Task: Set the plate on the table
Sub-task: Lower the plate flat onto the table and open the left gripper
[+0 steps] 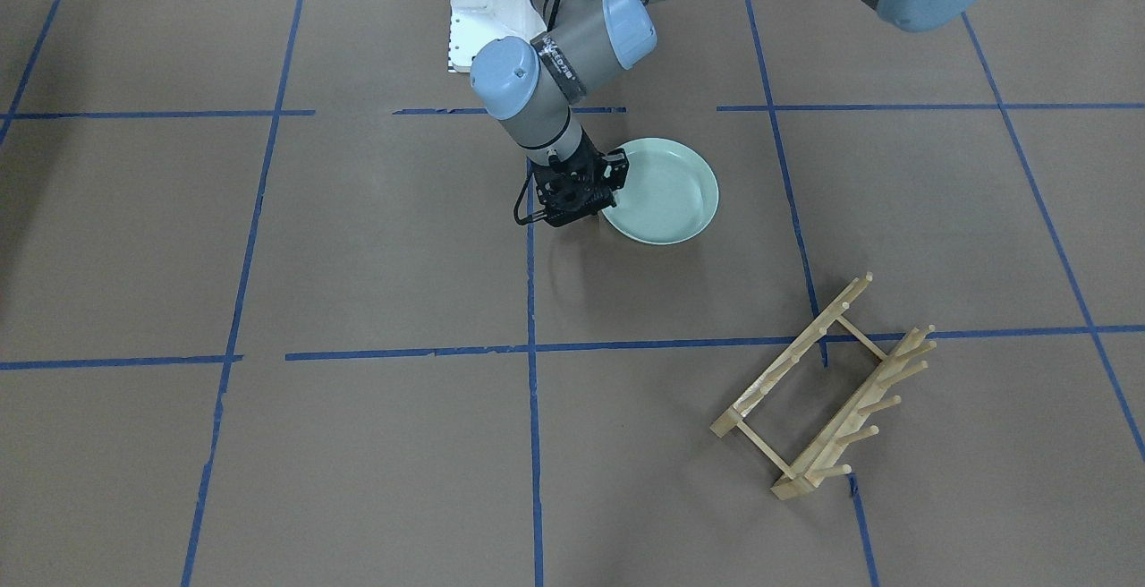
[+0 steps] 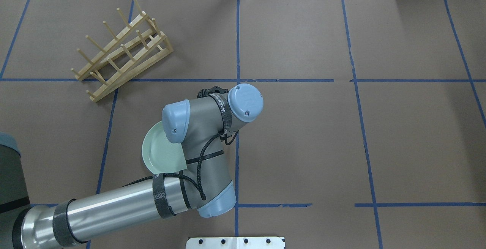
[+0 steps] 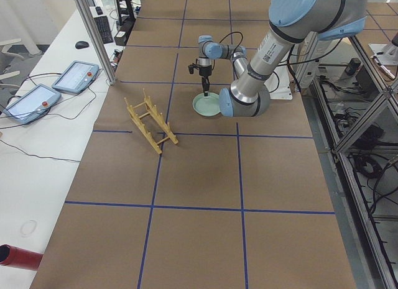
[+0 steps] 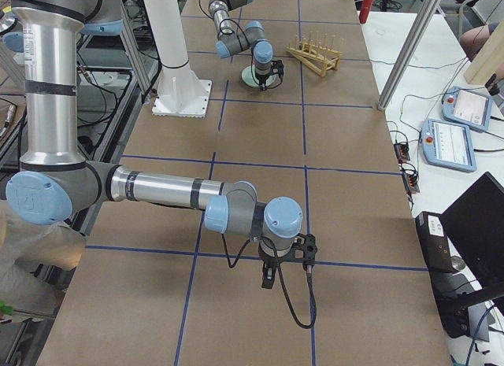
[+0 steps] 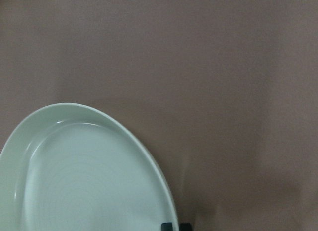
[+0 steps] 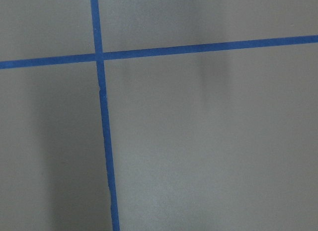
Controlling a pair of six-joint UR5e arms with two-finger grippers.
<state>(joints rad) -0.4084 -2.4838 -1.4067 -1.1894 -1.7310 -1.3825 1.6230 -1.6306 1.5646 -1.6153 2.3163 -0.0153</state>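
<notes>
The pale mint-green plate (image 1: 666,193) lies level, low over the brown table (image 1: 358,256), just in front of the robot base. I cannot tell whether it touches the table. My left gripper (image 1: 612,188) points down and is opening at the plate's rim on the side nearest the table's middle. In the left wrist view the plate (image 5: 84,181) fills the lower left, with the fingertips (image 5: 171,225) close together at its rim. From overhead the left arm hides part of the plate (image 2: 159,154). My right gripper (image 4: 272,281) hangs over the table far off; I cannot tell whether it is open or shut.
A light wooden peg rack (image 1: 827,390) stands without anything in it on the table, diagonally away from the plate; it also shows in the overhead view (image 2: 121,48). The white robot base (image 1: 470,14) is behind the plate. Blue tape lines cross under the right wrist camera (image 6: 99,56).
</notes>
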